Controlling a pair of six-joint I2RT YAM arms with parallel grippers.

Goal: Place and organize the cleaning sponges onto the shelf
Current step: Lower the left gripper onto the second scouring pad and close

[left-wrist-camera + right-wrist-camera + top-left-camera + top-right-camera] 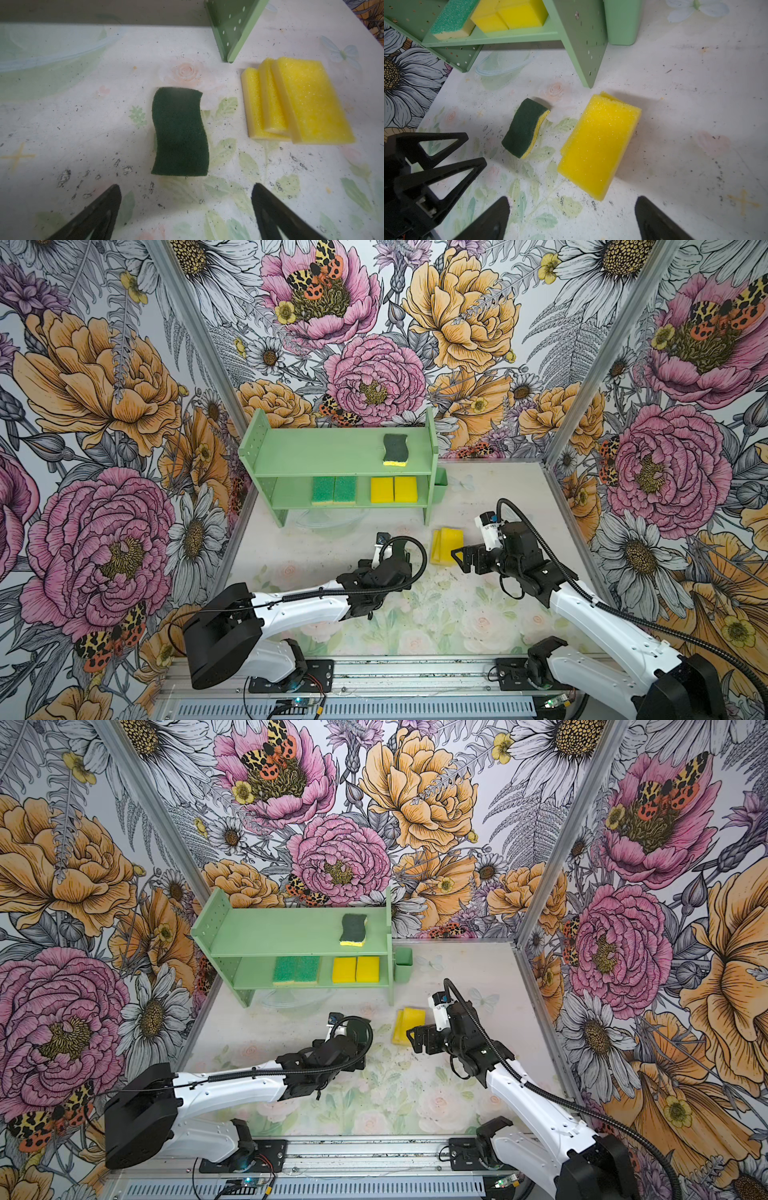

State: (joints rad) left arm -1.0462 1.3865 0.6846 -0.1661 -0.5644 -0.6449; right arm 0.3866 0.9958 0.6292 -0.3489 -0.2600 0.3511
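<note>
- At the back of the table, against the flowered wall: the shelf, mint green, two tiers, hole-dotted side panels.
- On its lower tier, from the left: two bright-green-topped sponges side by side and touching, then a gap, then a yellow pair, also touching.
- On the upper tier, towards the right end: one wavy dark-green sponge, yellow base showing along its near edge.
- In front of the shelf, left of middle: the left gripper, spread wide, holds nothing, touches nothing; hovers just short of a second wavy sponge, flat on the table, dark side up.
- In both top views: that sponge mostly hidden under the left wrist and its cable loop.
- Just to the right: three yellow sponges, leaning on one another like fallen tiles, near the shelf's right leg but apart from it.
- Right of those: the right gripper, fingers wide apart, empty; points at the three yellow sponges from close by, no contact to be seen.
- In the right wrist view: the left gripper's fingers near the second wavy sponge, apart from it.
- On the outside of the shelf's right panel: the small green cup.
</note>
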